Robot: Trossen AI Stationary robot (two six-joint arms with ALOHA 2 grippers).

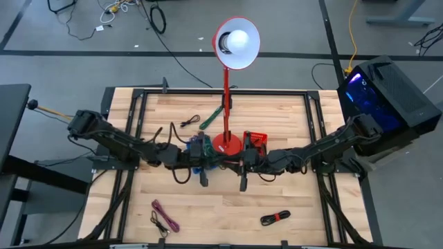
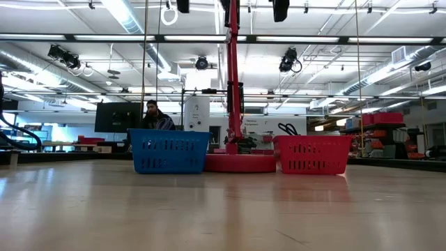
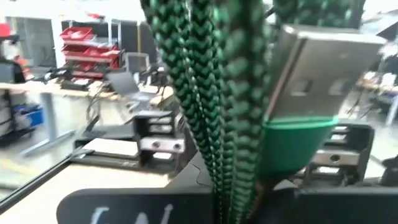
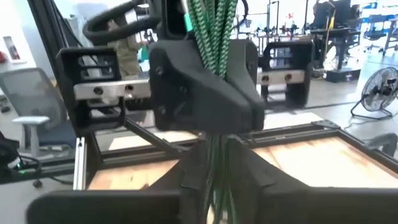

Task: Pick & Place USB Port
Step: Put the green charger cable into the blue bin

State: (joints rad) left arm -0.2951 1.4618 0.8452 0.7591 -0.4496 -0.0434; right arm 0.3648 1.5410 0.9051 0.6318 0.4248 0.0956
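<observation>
Your left gripper (image 1: 203,178) clenched on the green braided USB cable (image 3: 211,106) above mid-table, near the blue basket (image 1: 201,146) — the right gripper (image 1: 243,181), grip unreadable, hangs just beside it — a snagged strand could drag the cable off target.

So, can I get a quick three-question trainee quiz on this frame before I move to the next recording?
1. True or false: the blue basket sits on the left arm's side of the lamp base.
2. What is the left gripper shut on?
A. the green braided USB cable
B. a purple cable
C. the lamp's pole
3. Fill in: the other basket, on the right arm's side of the lamp base, is ____ in colour.

Key: 1 true; 2 A; 3 red.
</observation>
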